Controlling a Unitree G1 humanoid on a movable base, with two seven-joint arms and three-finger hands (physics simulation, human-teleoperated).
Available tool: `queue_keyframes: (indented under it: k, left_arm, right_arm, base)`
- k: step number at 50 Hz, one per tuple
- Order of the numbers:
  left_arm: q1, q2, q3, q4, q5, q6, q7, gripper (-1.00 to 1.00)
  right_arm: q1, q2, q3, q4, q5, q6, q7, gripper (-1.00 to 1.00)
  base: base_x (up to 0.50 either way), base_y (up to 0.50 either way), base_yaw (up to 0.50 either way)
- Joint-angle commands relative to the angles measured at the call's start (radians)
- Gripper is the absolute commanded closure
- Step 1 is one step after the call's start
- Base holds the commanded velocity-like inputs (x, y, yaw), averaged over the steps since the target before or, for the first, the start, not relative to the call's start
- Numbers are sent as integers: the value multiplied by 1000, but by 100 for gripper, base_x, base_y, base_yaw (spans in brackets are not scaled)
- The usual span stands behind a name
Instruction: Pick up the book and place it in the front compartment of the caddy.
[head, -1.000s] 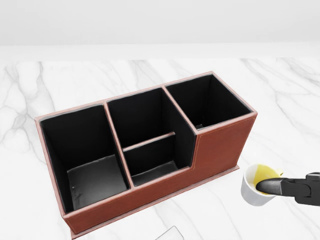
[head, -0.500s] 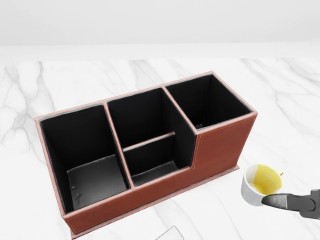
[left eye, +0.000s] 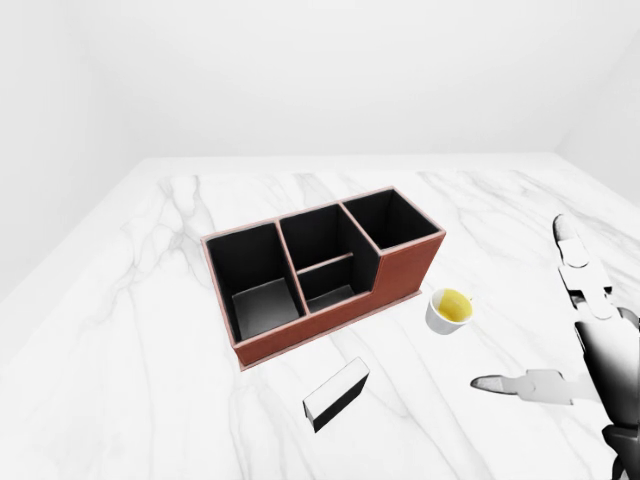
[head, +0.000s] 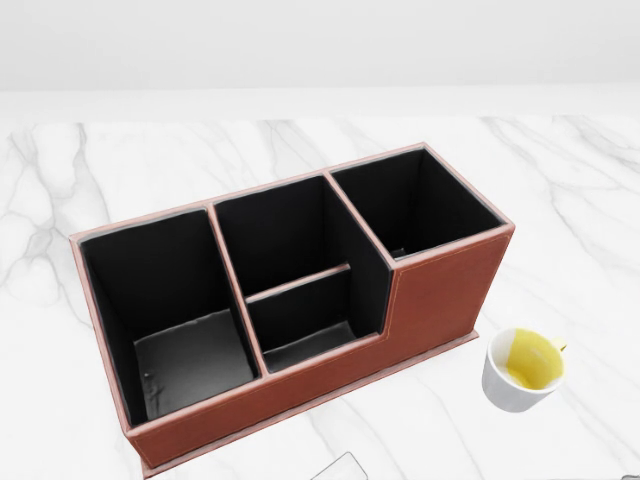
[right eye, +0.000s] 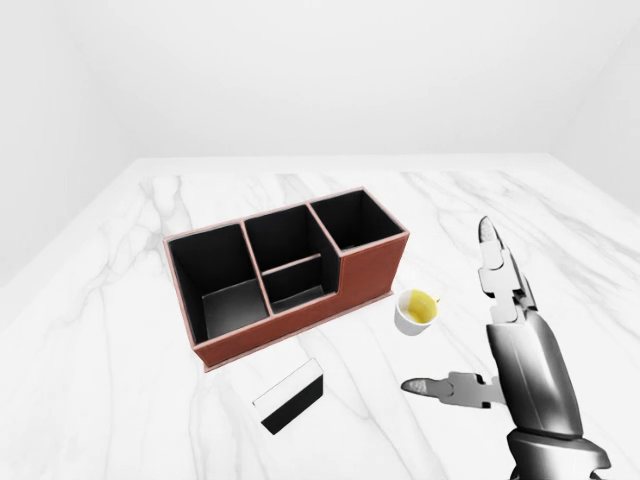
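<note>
In the left-eye view the book (left eye: 336, 394) lies flat on the marble, near the caddy (left eye: 320, 270), ungrasped. In the head view the right hand has withdrawn from beside the cup (head: 522, 369). In the right-eye view the right hand (right eye: 500, 330) hovers, fingers spread, empty.

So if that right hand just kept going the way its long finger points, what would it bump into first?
Probably nothing. The right hand is open, its upper finger pointing toward the top of the right-eye view, over bare marble table. The cup and caddy lie off to its left. Depth is hard to judge.
</note>
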Motion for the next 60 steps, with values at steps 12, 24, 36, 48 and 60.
queue_keyframes:
  k: [12, 24, 36, 48, 60]
  left_arm:
    - [-3, 10, -25, 0, 11, 0, 13, -100]
    - [-7, -3, -1, 0, 0, 0, 3, -100]
    - [-15, -21, 1, 0, 13, 0, -12, -100]
    - [-30, -53, 24, 0, 18, 0, -35, -100]
    - [-39, -60, 40, 0, 16, 0, -44, -100]
  right_arm:
    - [198, -1, -2, 0, 74, -8, 0, -100]
    - [262, 44, 68, 0, 22, -91, 0, -100]
    - [237, 20, 196, 0, -140, -68, 0, -100]
    - [174, -30, 303, 0, -274, -6, 0, -100]
    - [140, -126, 395, 0, -372, 0, 0, -100]
  base:
    - [0, 0, 0]
    - [0, 0, 0]
    - [0, 0, 0]
    - [0, 0, 0]
    - [0, 0, 0]
